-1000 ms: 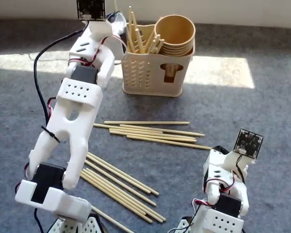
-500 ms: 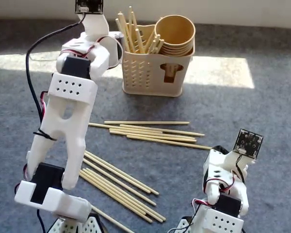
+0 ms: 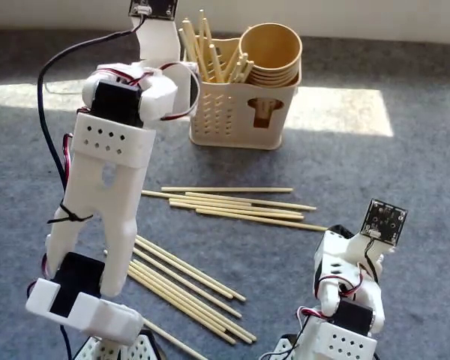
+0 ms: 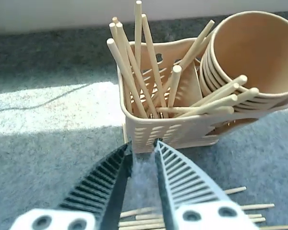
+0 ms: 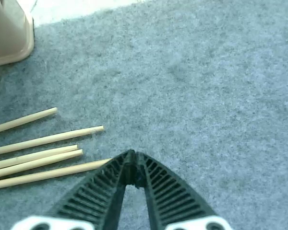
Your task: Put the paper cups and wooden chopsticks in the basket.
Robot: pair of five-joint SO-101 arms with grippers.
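The cream slotted basket (image 3: pixel 244 105) stands at the back of the grey carpet. A stack of paper cups (image 3: pixel 271 49) fills its right half and several wooden chopsticks (image 3: pixel 210 49) stand in its left half. In the left wrist view my left gripper (image 4: pixel 142 143) hovers just before the basket (image 4: pixel 182 134), narrowly open with nothing between its fingers. Loose chopsticks (image 3: pixel 232 204) lie mid-carpet, and a second bundle (image 3: pixel 184 285) lies beside the left arm's base. My right gripper (image 5: pixel 131 158) is shut and empty over the carpet, near the ends of several chopsticks (image 5: pixel 38 153).
The left arm (image 3: pixel 105 172) rises tall along the left side, up to the basket's rim. The right arm (image 3: pixel 349 277) sits folded low at the front right. A basket corner (image 5: pixel 9 33) appears in the right wrist view. Bare carpet lies to the right of the basket.
The left arm has lifted its elbow and swung its wrist slightly right, closer to the basket. The standing chopsticks now fan further left. The right arm has stayed still.
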